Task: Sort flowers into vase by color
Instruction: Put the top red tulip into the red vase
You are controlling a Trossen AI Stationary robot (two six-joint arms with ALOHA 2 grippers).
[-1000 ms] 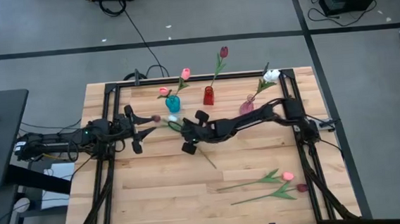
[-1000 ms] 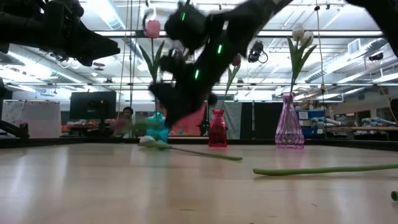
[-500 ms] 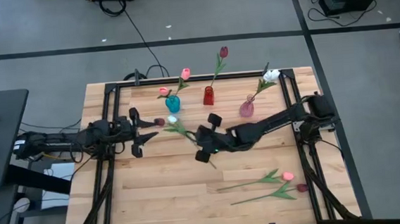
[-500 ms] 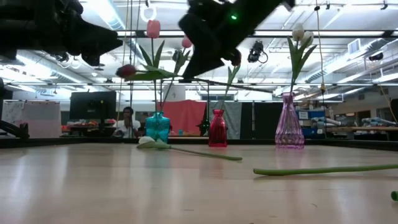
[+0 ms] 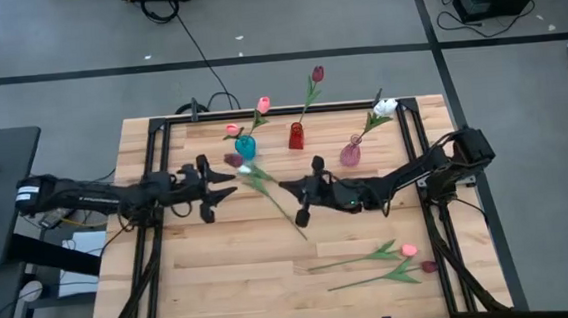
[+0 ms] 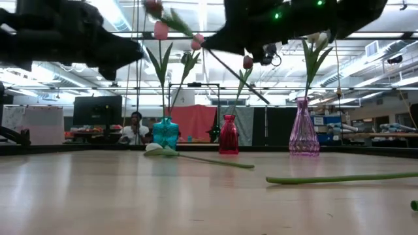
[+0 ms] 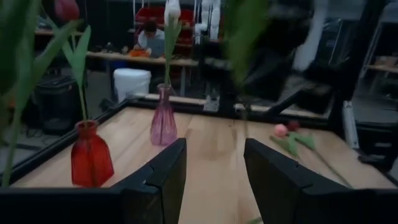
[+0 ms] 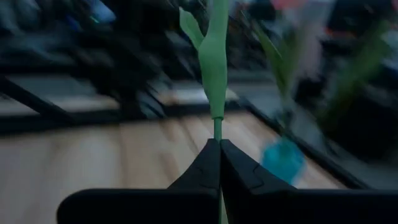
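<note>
My right gripper (image 5: 296, 190) is shut on a dark red tulip (image 5: 232, 160), held high above the table's middle; in the low view its head (image 6: 155, 6) is at the top. My left gripper (image 5: 224, 183) is open and empty, just left of that tulip. A white tulip (image 5: 246, 169) lies flat on the table under them. A teal vase (image 5: 245, 147) holds two pink tulips, a red vase (image 5: 295, 135) one dark red tulip, and a pink vase (image 5: 350, 153) two white tulips. A pink tulip (image 5: 409, 249) and a dark red tulip (image 5: 429, 266) lie near the right front. My right gripper pinches the dark red tulip's thin green stem (image 8: 215, 127) between its two shut fingers, below a leaf (image 8: 214, 56). The fingers come from the table's right side and lie across the stem. The tulip is lifted clear, slanting, its head toward the left and its lower stem end (image 6: 258, 94) hanging past the gripper.
The three vases stand in a row along the far side. The white tulip's stem (image 6: 215, 161) stretches across the table's middle toward the near side. Black frame rails (image 5: 159, 228) run along both side edges.
My right gripper has drawn back toward the table's right edge and gone up, turning, with the dark red tulip; the tulip has risen well clear of the table and its head now points up and left. My left gripper has gone a little toward the right, still open.
</note>
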